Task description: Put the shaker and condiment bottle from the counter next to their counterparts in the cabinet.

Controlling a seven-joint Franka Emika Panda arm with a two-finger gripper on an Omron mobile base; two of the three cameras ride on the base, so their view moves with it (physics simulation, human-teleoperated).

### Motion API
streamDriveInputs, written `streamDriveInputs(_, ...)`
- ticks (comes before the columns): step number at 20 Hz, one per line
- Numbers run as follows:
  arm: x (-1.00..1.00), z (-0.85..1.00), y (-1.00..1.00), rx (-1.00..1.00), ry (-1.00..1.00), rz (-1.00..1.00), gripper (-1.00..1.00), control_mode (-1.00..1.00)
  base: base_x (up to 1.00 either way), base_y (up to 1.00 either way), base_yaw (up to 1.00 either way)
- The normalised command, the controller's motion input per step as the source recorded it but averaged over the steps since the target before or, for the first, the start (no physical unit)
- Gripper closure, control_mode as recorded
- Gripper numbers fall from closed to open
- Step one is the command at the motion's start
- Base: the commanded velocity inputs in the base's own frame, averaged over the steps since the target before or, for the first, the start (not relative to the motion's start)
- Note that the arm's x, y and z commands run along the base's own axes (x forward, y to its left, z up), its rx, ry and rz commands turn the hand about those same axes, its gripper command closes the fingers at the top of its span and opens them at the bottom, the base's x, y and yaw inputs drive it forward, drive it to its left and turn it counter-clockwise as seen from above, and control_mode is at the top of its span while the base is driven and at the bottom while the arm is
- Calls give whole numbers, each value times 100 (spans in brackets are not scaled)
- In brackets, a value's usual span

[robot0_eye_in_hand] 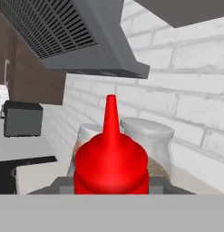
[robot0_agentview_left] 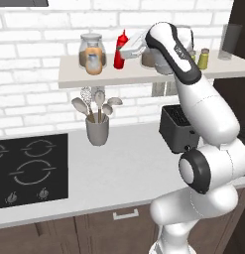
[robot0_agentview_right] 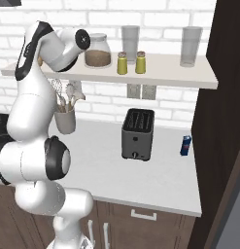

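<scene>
Claw (robot0_agentview_left: 125, 53) is up at the cabinet (robot0_agentview_left: 74, 74), jaws set either side of the condiment bottle (robot0_agentview_left: 121, 50); in the hand view the red body (robot0_eye_in_hand: 110, 170) sits right between the finger tips, nozzle pointing up. Looks like a light clasp or a just-loosening one; can't tell for sure whether it's gripping or already free. Bottle stands upright on the shelf slab, toward its left end, just beside two glass jars. Long axis vertical, so the exit is straight back along the claw's line, to the right along the shelf, no sideways drift or it tips. Further right on the same shelf: two shakers (robot0_agentview_right: 122, 63) standing side by side, a small gap between them, next to a brown-filled jar (robot0_agentview_right: 97, 51). So shaker half reads as done, bottle half nearly done. On the worktop below: toaster (robot0_agentview_right: 138, 134) mid-counter, utensil crock (robot0_agentview_left: 97, 129) near the hob (robot0_agentview_left: 30, 168), small blue bottle (robot0_agentview_right: 186, 145) at the right end.
</scene>
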Motion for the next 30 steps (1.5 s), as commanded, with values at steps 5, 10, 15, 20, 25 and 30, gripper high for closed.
streamDriveInputs(5,4,18,6,0,3,0,-100,-100,0,0,0)
streamDriveInputs(10,0,35,0,0,11,0,-100,-100,0,0,0)
streamDriveInputs(15,-1,44,0,0,7,0,-100,-100,0,0,0)
streamDriveInputs(20,-26,26,-13,0,0,0,-100,-100,0,0,0)
streamDriveInputs(25,-90,-60,-5,-11,0,-1,-100,-100,0,0,0)
streamDriveInputs(30,-100,-100,0,-25,-8,-4,-100,-100,0,0,0)
